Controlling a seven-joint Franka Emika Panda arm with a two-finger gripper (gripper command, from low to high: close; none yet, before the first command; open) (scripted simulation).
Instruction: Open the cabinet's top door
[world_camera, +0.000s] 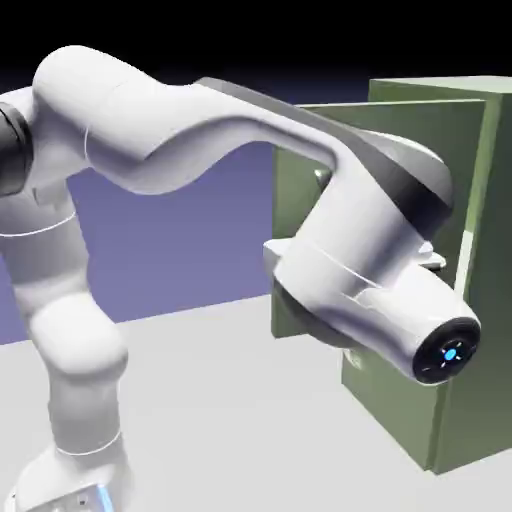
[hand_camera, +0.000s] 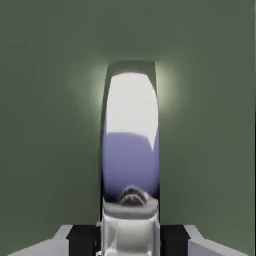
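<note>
Handle (hand_camera: 131, 135): shiny, hard, slippery; best spot to grab.
Gripper (hand_camera: 131, 235): shut tight on the handle.
Top door (world_camera: 300, 180): swung partway out from cabinet (world_camera: 480, 300); stiff, prob. heavy, so pull slow.

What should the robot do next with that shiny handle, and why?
Probably keep pulling the door outward on the same swing. The hand view shows the gripper shut on the shiny handle, which fills the space between its tips, and the exterior view shows the green panel already standing out from the cabinet. Letting go now would likely waste a good hold.
</note>
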